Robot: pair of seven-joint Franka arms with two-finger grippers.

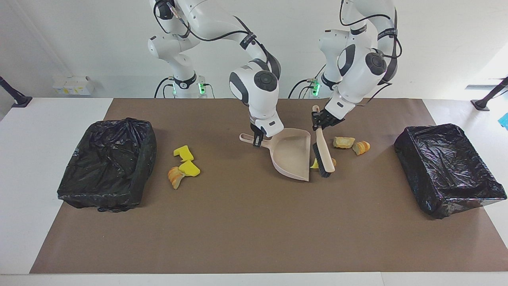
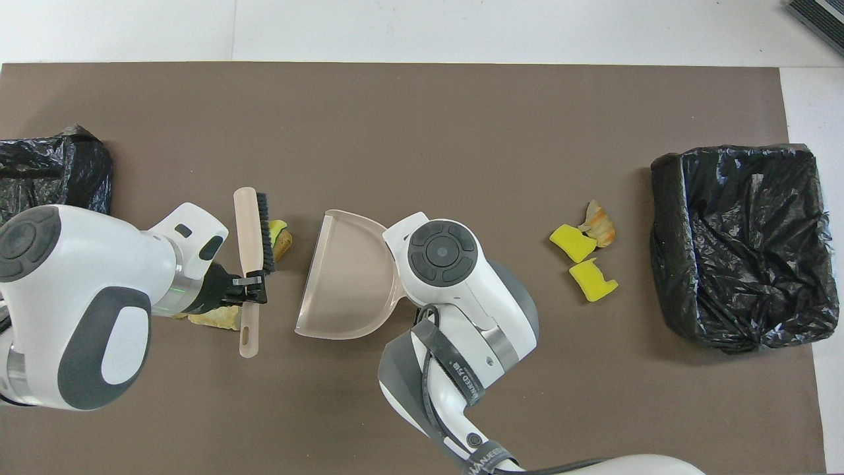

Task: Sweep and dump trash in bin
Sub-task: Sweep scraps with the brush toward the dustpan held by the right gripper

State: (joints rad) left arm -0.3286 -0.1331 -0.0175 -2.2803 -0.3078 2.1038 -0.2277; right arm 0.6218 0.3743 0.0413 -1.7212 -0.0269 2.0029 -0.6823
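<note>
In the facing view, a brown mat (image 1: pixel 238 222) is seen spread over a white counter (image 1: pixel 47 119), with a black-lined bin (image 1: pixel 107 165) at the right arm's end and a second black-lined bin (image 1: pixel 448 169) at the left arm's end. The right gripper (image 1: pixel 257 141) is lowered near the middle of the mat, and its fingers are closed on the handle of a beige dustpan (image 1: pixel 293 155), whose open mouth is turned toward the left arm's end. The left gripper (image 1: pixel 319 121) is seen with its fingers clamped on the handle of a beige brush (image 1: pixel 325 153); the dark bristles are pressed against a yellow-green sponge piece (image 1: pixel 315 163) and a bread lump (image 1: pixel 332 162), both just beside the dustpan's lip and well below the left fingers. Two more tan-orange lumps (image 1: pixel 351 144) are left on the mat toward the left arm's end of the brush. Two yellow sponge chunks (image 1: pixel 185 160) and a bread scrap (image 1: pixel 175 177) are seen near the first bin, well apart from both grippers.

In the overhead view, the brush (image 2: pixel 250 237) is shown upright in the picture, with the sponge piece (image 2: pixel 277 227) and bread lump (image 2: pixel 285 244) caught between its bristles and the dustpan (image 2: pixel 346 277). One tan lump (image 2: pixel 214 318) is partly hidden under the left gripper (image 2: pixel 249 290). The yellow chunks (image 2: pixel 583 260) and the bread scrap (image 2: pixel 600 224) are seen beside the bin (image 2: pixel 738 244). The right gripper is hidden by its own wrist.
</note>
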